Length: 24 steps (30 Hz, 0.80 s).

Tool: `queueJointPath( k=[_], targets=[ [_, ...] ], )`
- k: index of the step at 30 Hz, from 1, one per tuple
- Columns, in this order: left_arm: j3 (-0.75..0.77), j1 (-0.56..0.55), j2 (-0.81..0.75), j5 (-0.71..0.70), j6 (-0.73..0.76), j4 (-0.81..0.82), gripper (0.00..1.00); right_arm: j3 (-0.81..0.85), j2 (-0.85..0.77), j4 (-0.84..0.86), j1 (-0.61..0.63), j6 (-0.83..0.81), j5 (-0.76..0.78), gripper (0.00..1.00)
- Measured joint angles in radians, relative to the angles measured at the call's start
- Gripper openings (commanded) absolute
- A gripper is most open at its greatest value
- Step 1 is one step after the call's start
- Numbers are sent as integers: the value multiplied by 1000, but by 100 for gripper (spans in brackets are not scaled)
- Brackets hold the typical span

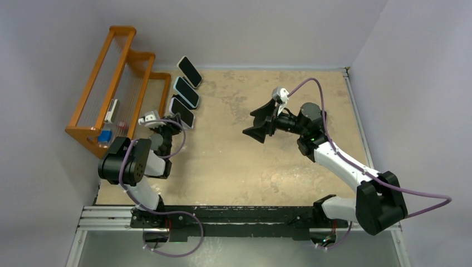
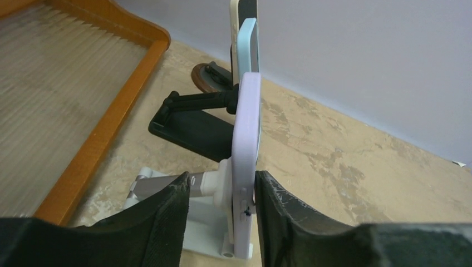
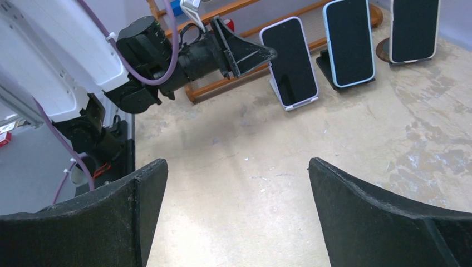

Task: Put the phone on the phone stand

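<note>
Left wrist view: the phone (image 2: 246, 167), in a pale lilac case, stands edge-on and nearly upright between the jaws. Its foot sits in the lip of the white phone stand (image 2: 207, 225).
Left gripper (image 2: 221, 179): parted narrowly around the phone. One pad looks to lie against the screen side. The other is apart from the back, with the stand's neck in that gap. I judge it not clamped.
Right gripper (image 3: 236, 164): spread wide, holding nothing, over bare worktop (image 3: 267, 144), well apart from the phones.
Direction: the phone lies straight ahead of the left gripper. Its long axis runs upward, leaning back toward the wooden rack (image 1: 111, 83). The left arm is much the nearer.
Coming move, as a judgement: the phone seems seated, so the gripper would need to widen and draw back along its own line without dragging the screen.
Neighbours: a blue-cased phone (image 2: 249, 53) stands just behind on a black stand (image 2: 192, 130), with a third phone (image 1: 190, 71) beyond.
Hidden: from above, the arm covers the stand.
</note>
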Motion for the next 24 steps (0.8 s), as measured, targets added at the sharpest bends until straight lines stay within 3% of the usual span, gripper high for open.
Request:
queueJointPath(
  k=[7,14,19,24],
  targets=[
    [-37,0,-27,22,23,-3,75,0,0,-1,0,3,98,99],
    [-93,0,-212,63,48,-3,80,-28,-74,19,1,51,320,99],
    [-129,-3,-451,124,32,-33,82,-7,-85,5,1,72,463,99],
    [-121,-153,-716,166,117,-194,84,26,-75,-92,0,63,616,99]
  ],
)
